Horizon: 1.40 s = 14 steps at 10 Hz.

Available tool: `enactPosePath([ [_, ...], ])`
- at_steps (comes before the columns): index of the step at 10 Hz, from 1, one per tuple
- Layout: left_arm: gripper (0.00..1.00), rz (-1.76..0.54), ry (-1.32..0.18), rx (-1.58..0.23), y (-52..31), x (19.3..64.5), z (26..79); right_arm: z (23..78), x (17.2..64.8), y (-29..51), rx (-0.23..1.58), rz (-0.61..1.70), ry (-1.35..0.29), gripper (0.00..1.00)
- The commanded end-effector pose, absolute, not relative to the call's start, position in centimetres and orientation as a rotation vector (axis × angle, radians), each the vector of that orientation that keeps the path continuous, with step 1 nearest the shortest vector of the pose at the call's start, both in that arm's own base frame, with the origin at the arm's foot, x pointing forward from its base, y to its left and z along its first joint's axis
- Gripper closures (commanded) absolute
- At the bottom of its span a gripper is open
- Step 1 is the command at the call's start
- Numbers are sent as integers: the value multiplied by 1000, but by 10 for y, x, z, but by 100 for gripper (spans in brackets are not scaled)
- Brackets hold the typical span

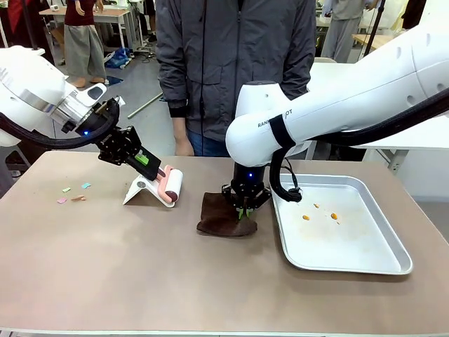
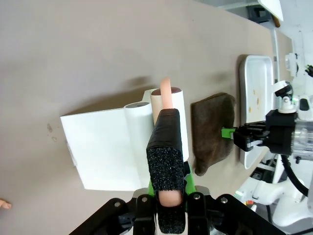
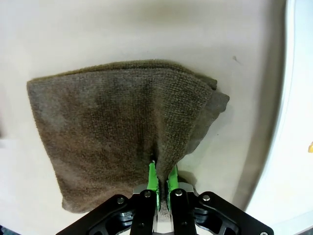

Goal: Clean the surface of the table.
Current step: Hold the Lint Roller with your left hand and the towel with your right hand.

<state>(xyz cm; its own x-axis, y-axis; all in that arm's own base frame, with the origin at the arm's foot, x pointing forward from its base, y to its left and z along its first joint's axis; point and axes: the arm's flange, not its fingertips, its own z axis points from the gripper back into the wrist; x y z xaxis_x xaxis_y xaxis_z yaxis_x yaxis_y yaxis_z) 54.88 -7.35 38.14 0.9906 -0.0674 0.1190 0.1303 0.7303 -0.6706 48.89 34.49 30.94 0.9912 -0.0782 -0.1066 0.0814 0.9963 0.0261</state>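
Front view: one table (image 1: pixel 140 274), brownish top, long axis running left-right across picture, filling space between robot's side and person at far edge. On it: one brown cloth (image 1: pixel 216 216), one lint roller (image 1: pixel 172 185), one metal tray (image 1: pixel 351 246), four paper scraps (image 1: pixel 77 198) near left end. Left gripper (image 1: pixel 156 170) clamped on roller's pink handle; right gripper (image 1: pixel 244 210) pinching cloth's edge. Right wrist view: cloth fold caught between green pads (image 3: pixel 152 177), masked by gripper in front view. Left wrist view: roller's white stand (image 2: pixel 98 147) seen as broad sheet beside roll.
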Motion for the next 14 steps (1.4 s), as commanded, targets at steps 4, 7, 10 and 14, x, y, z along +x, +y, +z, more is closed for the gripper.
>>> enactPosePath([
  [4, 100, -153, -211, -921, -50, 515, 415, 337, 492, 281, 474, -26, 172, 100],
  [7, 100, -161, -189, -1087, -28, 501, 430, 353, 488, 244, 785, 57, 178, 100],
  [10, 100, -189, -116, -1193, 12, 481, 442, 374, 473, 192, 1162, 191, 51, 100],
  [14, 100, -103, -233, -1292, 107, 410, 440, 395, 405, 112, 1415, 261, -94, 100],
])
